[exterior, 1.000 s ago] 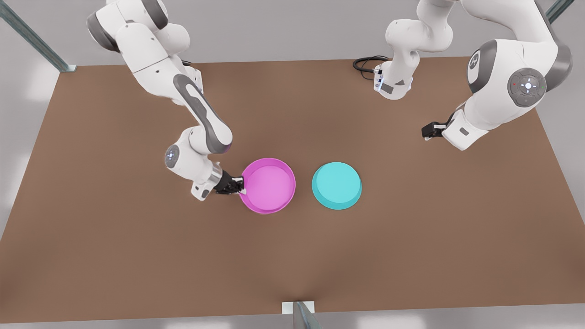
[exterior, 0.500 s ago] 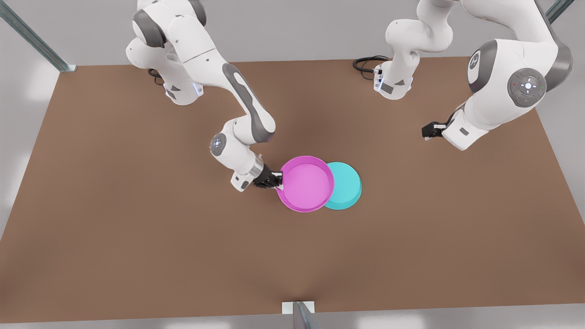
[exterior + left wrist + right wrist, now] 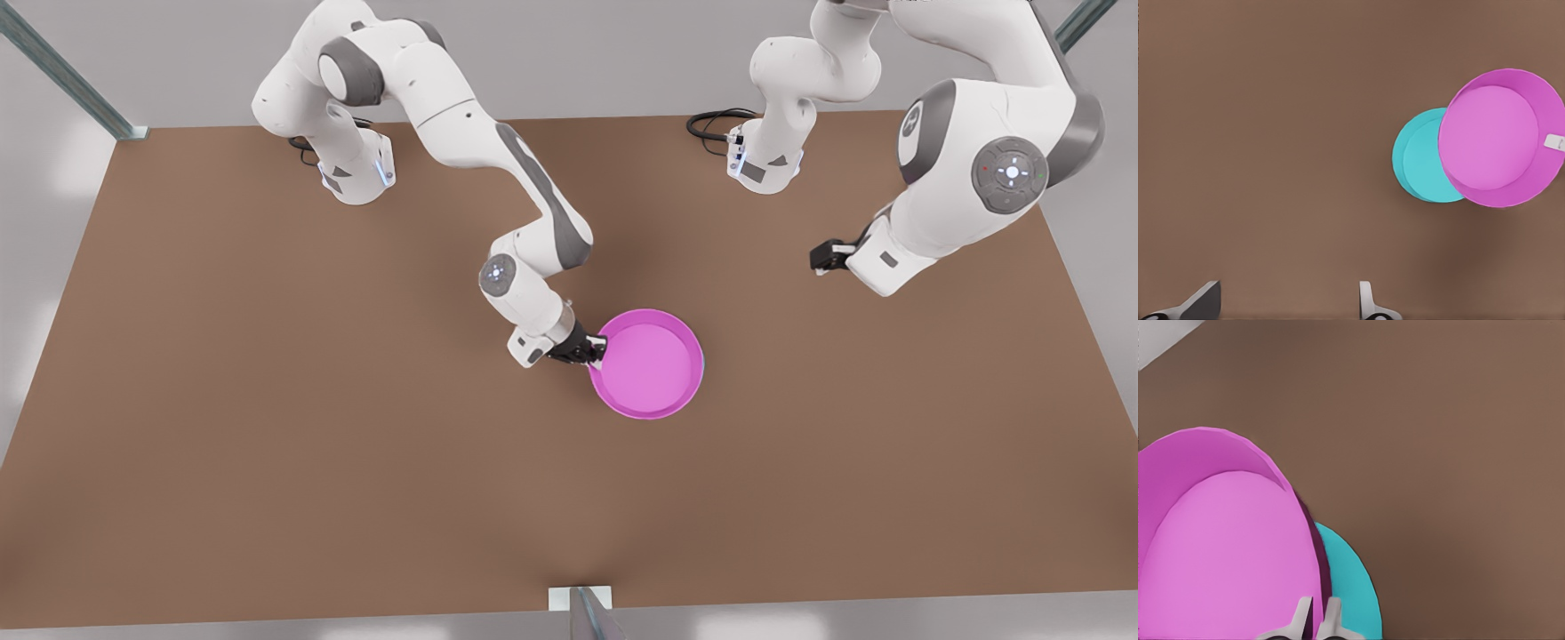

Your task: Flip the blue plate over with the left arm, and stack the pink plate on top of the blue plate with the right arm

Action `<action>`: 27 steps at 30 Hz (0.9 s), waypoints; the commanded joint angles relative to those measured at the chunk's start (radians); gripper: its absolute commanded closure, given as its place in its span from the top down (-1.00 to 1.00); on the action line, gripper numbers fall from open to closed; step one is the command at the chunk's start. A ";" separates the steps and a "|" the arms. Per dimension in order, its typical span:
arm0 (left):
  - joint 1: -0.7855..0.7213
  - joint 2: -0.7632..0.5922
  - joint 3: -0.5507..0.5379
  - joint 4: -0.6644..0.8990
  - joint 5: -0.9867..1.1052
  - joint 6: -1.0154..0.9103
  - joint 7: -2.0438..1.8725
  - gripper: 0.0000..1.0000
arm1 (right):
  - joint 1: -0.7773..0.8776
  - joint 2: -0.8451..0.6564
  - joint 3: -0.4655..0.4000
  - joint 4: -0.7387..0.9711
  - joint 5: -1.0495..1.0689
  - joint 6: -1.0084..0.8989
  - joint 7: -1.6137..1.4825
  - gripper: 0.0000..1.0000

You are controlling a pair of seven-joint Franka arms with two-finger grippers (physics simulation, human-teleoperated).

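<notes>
Now seemingly covering blue plate (image 3: 1418, 157): pink plate (image 3: 647, 363)

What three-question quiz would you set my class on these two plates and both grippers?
1. True or false: the right gripper is shut on the pink plate at its rim.
2. The blue plate is: A) beneath the pink plate; B) beside it, well apart; C) held by the left gripper.
3. Fill in: the left gripper, waiting off to the front view's right, is ____.
Key: 1 true; 2 A; 3 open.
</notes>
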 commanded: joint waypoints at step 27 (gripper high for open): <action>-0.010 0.006 0.001 0.002 0.003 0.000 0.000 1.00 | -0.397 -0.500 -0.387 -0.150 -0.643 -0.790 -0.533 1.00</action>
